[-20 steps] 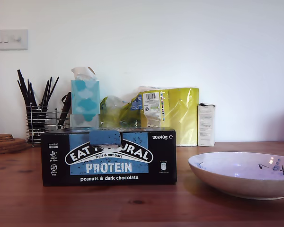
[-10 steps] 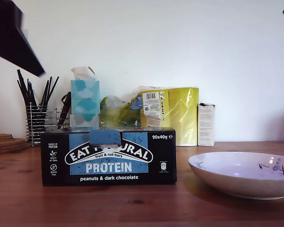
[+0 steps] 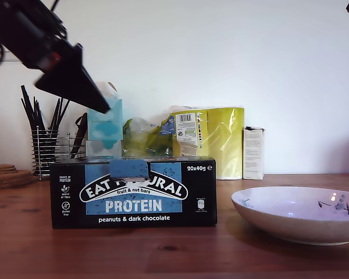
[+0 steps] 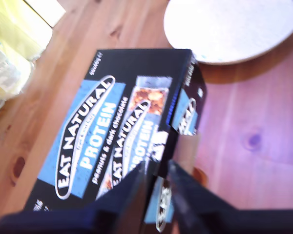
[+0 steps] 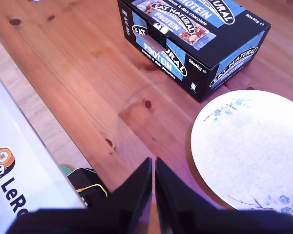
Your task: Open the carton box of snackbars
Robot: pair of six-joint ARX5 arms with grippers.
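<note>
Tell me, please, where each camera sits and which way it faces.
Exterior view: at table height, facing the carton box's front; my first gripper shows overhead.
First wrist view: above the box's lid, looking down; my first gripper's fingers show.
Second wrist view: high over the table, looking down; my second gripper shows.
All share the box and the bowl.

My first hand [image 4: 156,168], fingers slightly parted, points steeply down from its arm [image 3: 43,43] in the exterior view's upper left. My second hand [image 5: 153,165] hangs high, fingers nearly touching.
</note>
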